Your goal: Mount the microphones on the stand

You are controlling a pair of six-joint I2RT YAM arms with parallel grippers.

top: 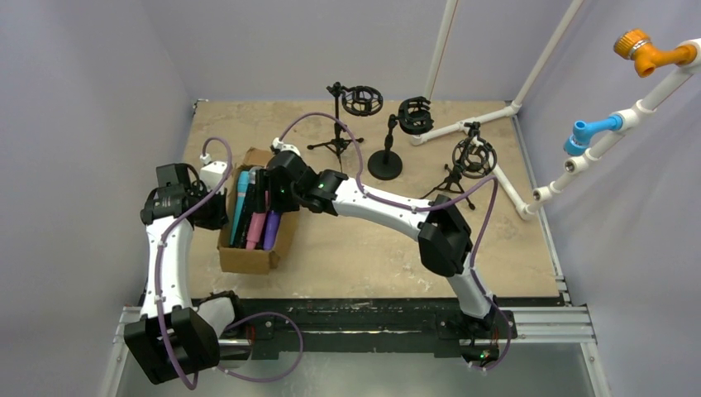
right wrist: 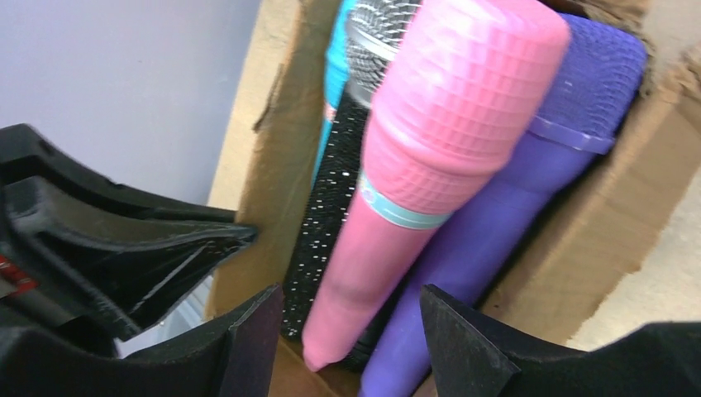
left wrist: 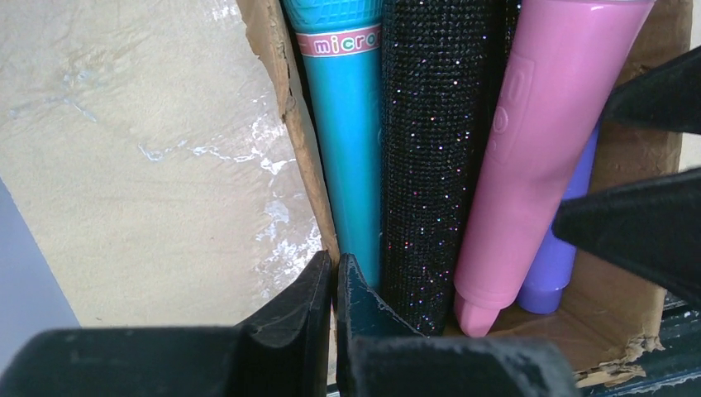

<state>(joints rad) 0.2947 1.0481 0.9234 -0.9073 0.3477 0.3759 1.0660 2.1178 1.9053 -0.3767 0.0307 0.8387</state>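
A cardboard box (top: 246,258) holds several microphones lying side by side: teal (left wrist: 347,141), black glitter (left wrist: 430,165), pink (left wrist: 529,157) and purple (left wrist: 562,265). My left gripper (left wrist: 335,285) is shut on the box's left wall (left wrist: 289,124), beside the teal microphone; in the top view it (top: 221,198) is at the box's left side. My right gripper (right wrist: 351,331) is open, low over the box, with the pink microphone (right wrist: 413,182) and the purple one (right wrist: 512,207) between its fingers. In the top view it (top: 269,198) is above the box. Three black stands with ring mounts (top: 362,101) (top: 415,116) (top: 474,155) are empty.
A white pipe frame (top: 463,124) runs along the back right corner, behind the stands. The right arm (top: 388,207) stretches across the table (top: 347,256) in front of the stands. The grey wall is close on the left of the box.
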